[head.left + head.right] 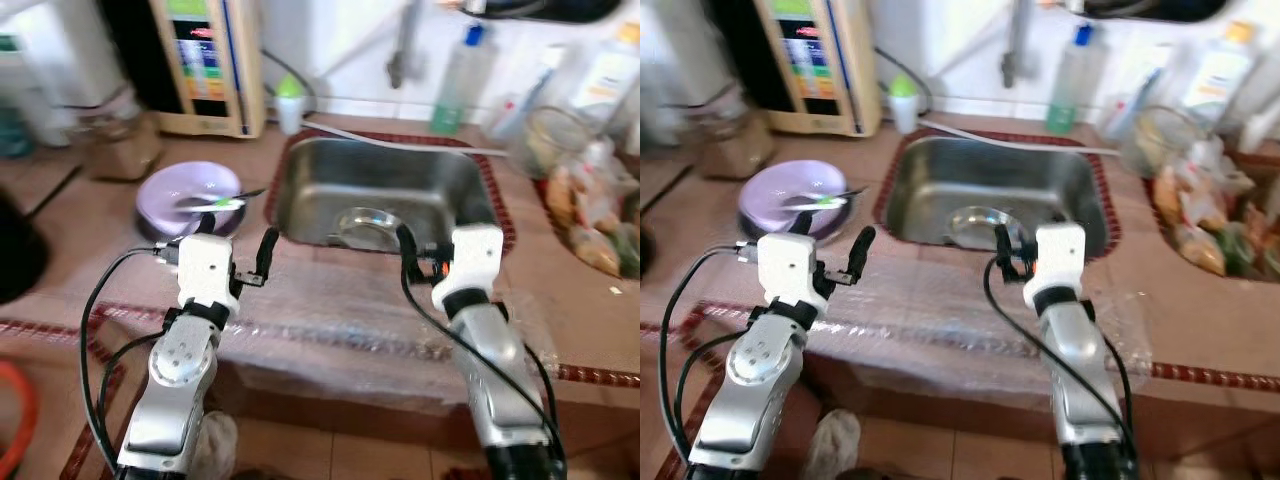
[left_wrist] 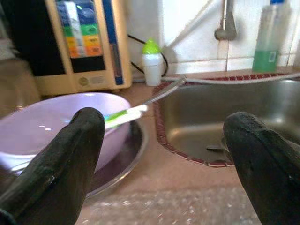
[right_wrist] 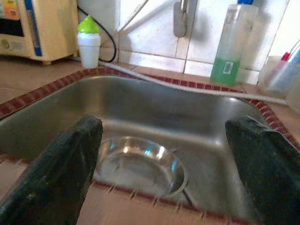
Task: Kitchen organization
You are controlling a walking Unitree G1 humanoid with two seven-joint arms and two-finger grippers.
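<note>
Sitting in the bottom of the sink (image 1: 470,185) is a small steel bowl (image 1: 366,226), and the right gripper (image 3: 164,154) hangs just above the near rim with its fingers spread wide, nothing in them. The left gripper (image 2: 164,154) is spread and empty too, aimed at the lavender bowl (image 1: 190,195) on the counter, which has a green-and-white utensil (image 2: 124,115) propped in it. My worry: grab that bowl carelessly and the utensil tips out. The steel one looks slick, so a rim pinch might slip. Plastic film (image 1: 330,310) along the counter edge could snag too.
</note>
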